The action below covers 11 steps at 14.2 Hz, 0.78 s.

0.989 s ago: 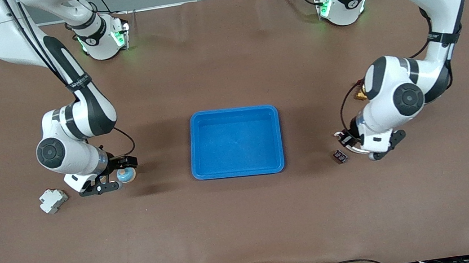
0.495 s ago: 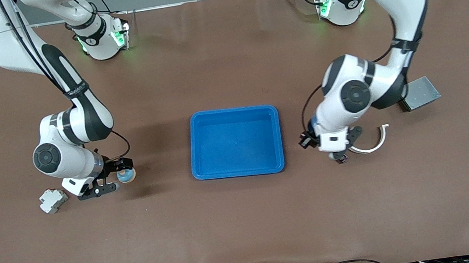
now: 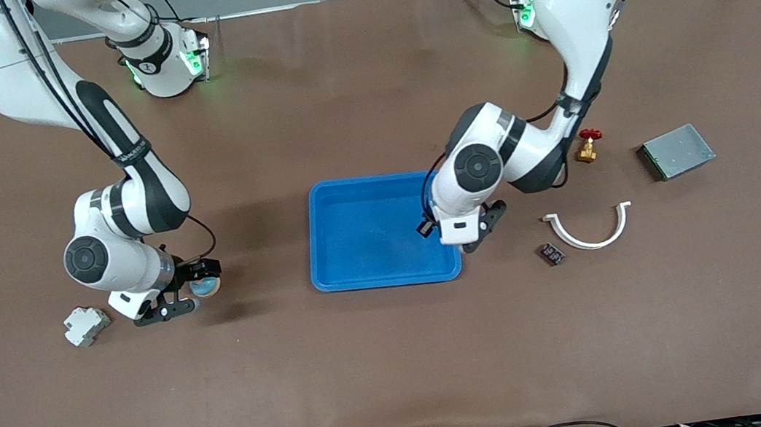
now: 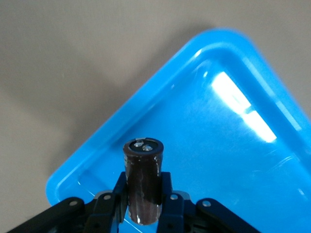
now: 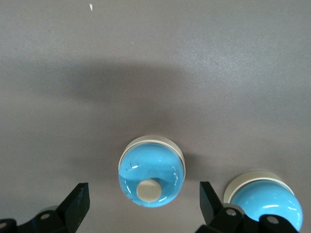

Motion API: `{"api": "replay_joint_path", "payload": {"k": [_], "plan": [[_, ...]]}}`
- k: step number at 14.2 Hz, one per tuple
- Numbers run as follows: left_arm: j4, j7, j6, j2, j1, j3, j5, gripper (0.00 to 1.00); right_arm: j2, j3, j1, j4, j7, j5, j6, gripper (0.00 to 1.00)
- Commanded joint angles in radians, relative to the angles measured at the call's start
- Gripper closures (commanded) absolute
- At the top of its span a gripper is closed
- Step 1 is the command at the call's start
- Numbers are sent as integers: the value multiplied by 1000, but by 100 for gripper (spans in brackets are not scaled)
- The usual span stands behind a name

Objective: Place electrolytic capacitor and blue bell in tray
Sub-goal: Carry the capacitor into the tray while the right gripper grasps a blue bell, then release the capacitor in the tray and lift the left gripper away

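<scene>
**Capacitor over tray, bell unlifted**

Your left gripper (image 4: pixel 143 206) is clamped on the capacitor (image 4: pixel 143 182), a dark cylinder standing upright between the fingers (image 4: pixel 108 206), terminal end up. It hangs over the tray (image 3: pixel 321 206), near the middle of the rim toward the left arm's end of the table; in the front view the gripper (image 3: pixel 461 236) sits at that rim.

Your right gripper (image 5: pixel 143 206) has its jaws spread wide and holds nothing. The bell (image 5: pixel 151 177) sits on the table between the two fingers (image 5: pixel 77 204), apart from both, its pale button facing up. In the front view the gripper (image 3: pixel 188 290) is low at the bell (image 3: pixel 204 287), toward the right arm's end of the table and well apart from the tray.

Note the rest. A white block (image 3: pixel 86 326) lies beside the right gripper. Toward the left arm's end: a small dark chip (image 3: pixel 551 253), a white curved clip (image 3: pixel 589 234), a brass valve (image 3: pixel 588 146) with a red handle, a grey box (image 3: pixel 676 151).
</scene>
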Motion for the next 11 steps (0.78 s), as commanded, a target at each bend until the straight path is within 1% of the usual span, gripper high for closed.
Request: {"api": "replay_joint_path", "payload": {"k": [1, 3, 7, 9, 10, 11], "plan": [[21, -40, -20, 25, -25, 6, 8, 100, 25, 5, -10, 26, -10, -2, -1, 0], [3, -64, -20, 27, -38, 9, 9, 100, 39, 5, -11, 30, -10, -2, 1, 0], [1, -73, -20, 54, -73, 13, 15, 100, 60, 5, -14, 35, -10, -2, 17, 0], [0, -90, -21, 54, -73, 13, 15, 100, 62, 5, -13, 35, -11, -4, 27, 0], [-3, -96, -21, 54, -72, 15, 15, 100, 62, 5, -13, 35, -11, -4, 27, 14], [-3, -106, -21, 54, -72, 19, 15, 72, 62, 5, -13, 35, -13, -4, 27, 20]]}}
